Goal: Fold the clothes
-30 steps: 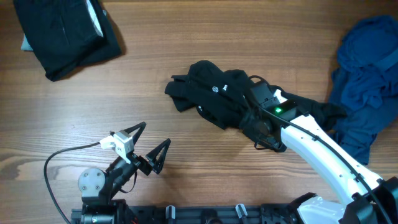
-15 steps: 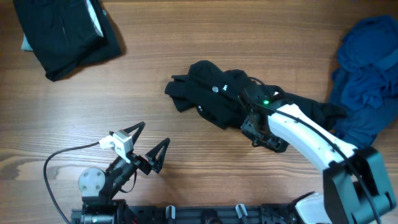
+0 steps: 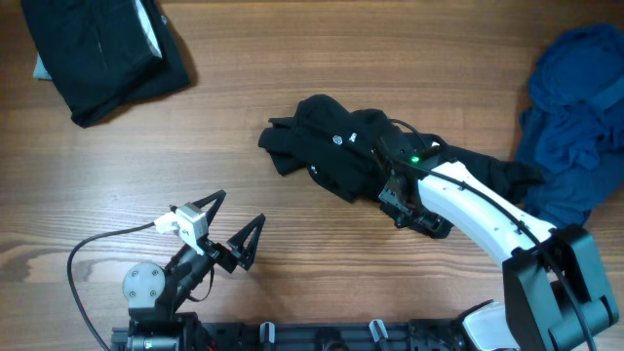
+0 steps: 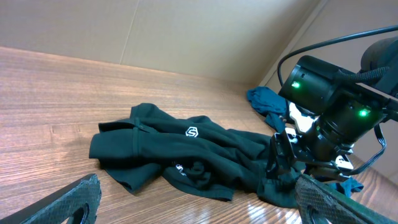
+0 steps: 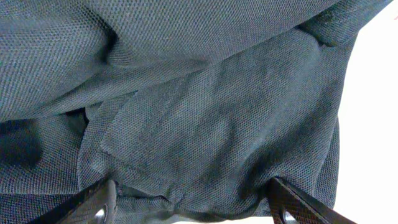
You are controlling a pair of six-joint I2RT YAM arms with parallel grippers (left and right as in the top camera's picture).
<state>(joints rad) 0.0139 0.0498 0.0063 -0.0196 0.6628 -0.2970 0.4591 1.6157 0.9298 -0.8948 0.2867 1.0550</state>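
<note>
Three views, one shirt shared.
Overhead looks straight down on the counter (image 3: 292, 224): shirt (image 3: 336, 146) central, left arm (image 3: 161, 283) at 7 o'clock, right arm (image 3: 487, 214) at 4 o'clock. Left wrist looks low across the counter at shirt and right arm. Right wrist sits against the shirt's cloth, which fills the frame.

Your wooden table (image 3: 292, 58) carries a crumpled black shirt (image 3: 327, 146) mid-frame. A black garment (image 3: 97, 58) lies upper left, a blue heap (image 3: 575, 117) far right.

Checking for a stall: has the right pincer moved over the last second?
Yes. The right pincer dropped slightly and turned a little, lower onto the black shirt.
</note>
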